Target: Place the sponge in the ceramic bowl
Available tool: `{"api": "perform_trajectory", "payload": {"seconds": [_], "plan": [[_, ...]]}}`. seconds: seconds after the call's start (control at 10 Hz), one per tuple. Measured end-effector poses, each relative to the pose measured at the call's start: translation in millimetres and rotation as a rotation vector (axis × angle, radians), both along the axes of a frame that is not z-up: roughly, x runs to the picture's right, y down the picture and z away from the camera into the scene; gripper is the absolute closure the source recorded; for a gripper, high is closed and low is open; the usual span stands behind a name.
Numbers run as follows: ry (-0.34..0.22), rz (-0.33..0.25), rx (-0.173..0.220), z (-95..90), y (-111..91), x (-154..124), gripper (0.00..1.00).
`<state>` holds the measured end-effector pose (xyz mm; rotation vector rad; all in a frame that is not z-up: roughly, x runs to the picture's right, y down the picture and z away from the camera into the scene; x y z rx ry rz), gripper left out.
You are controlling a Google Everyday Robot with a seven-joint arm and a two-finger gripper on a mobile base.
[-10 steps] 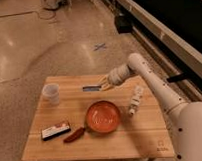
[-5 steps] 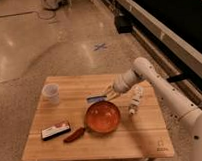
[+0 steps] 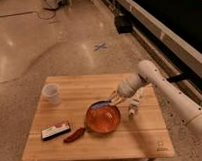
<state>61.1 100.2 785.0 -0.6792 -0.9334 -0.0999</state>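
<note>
A polished, speckled floor with a blue tape cross (image 3: 99, 46) runs behind the low wooden counter (image 3: 141, 138), and this single camera view is all I have to go on. The arm comes in from the right, and the claw (image 3: 113, 97) hangs just over the far right rim of the ceramic bowl (image 3: 103, 121), a glossy orange-red dish sitting mid-counter. The sponge (image 3: 98, 104) shows as a thin, flat, dark-blue strip at the claw's tip, over the bowl's far rim. I cannot tell whether it rests on the rim or hangs above it, but the claw is apart, not clamped on it. I judge the sponge light, soft and squashy, unlikely to slip, and best taken across its short sides. The bowl looks hard and breakable. A clear cup (image 3: 51, 93) stands far left, and a black, white and red box (image 3: 56, 131) lies front left.
</note>
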Motion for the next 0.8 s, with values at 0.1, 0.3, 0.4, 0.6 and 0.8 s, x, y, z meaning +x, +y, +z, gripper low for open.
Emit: {"api": "perform_trajectory", "payload": {"seconds": [0.1,0.3,0.4,0.6,0.8], "plan": [[-0.005,-0.005,-0.003,-1.4,4.0,0.8,0.36],[-0.012,-0.005,-0.007,-2.3,6.2,1.3,0.23],[-0.013,-0.006,-0.007,-2.2,6.3,0.5,0.23],[-0.014,-0.007,-0.007,-2.2,6.0,-0.5,0.23],[-0.013,-0.006,-0.007,-2.3,5.9,0.1,0.23]]}}
